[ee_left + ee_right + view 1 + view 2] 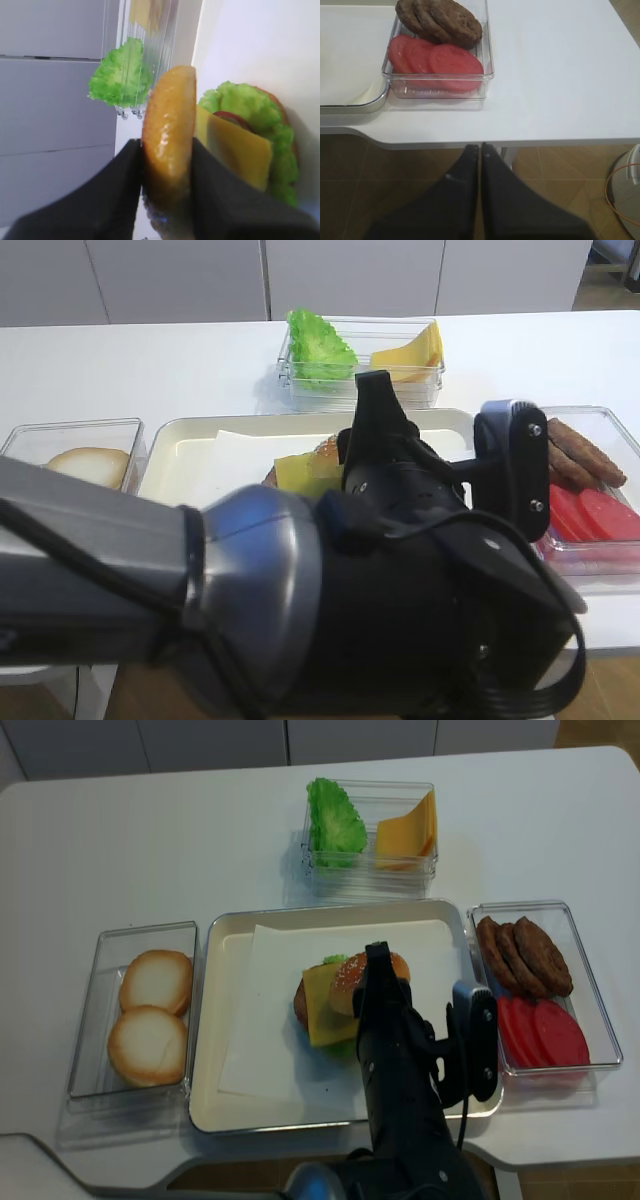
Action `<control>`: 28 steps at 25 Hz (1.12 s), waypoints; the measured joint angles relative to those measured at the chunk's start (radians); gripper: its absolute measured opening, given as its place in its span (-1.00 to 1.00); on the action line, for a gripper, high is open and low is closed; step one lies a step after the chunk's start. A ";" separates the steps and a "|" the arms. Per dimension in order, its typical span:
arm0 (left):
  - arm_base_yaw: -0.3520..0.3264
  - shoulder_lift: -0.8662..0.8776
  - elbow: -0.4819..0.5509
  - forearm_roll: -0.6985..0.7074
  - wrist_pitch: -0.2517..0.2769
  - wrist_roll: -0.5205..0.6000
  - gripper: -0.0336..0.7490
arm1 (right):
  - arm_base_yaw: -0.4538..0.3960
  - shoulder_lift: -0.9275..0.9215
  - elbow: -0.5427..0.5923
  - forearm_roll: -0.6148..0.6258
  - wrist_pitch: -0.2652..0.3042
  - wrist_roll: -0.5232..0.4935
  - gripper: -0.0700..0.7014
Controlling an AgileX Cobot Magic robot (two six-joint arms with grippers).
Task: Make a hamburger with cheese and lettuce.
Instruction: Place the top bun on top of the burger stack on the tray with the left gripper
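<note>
- While the hamburger [328,1005] sits mid-tray [232,1105], its seeded bun top [167,145] is pinched edge-on between the jaws of the left gripper [372,982], just right of the stack.
- Cheese [235,147] lies on lettuce [245,107], both thin and floppy.
- The bun looks light and squashable; a gentle rim grip is judged best.
- Open paper [262,1020] is seen left; the patty box [590,1005] sits right.
- The right gripper [480,150] is pressed together off the table's near edge.

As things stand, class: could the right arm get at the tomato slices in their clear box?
Probably yes. The right gripper hangs shut beyond the table edge, just in front of the clear box, whose top is open. Nothing lies over the tomato slices, though it must first move forward and open.
</note>
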 joint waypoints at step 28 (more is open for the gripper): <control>0.072 0.000 0.000 -0.067 0.000 0.032 -0.40 | 0.000 0.000 0.000 0.000 0.000 0.000 -0.60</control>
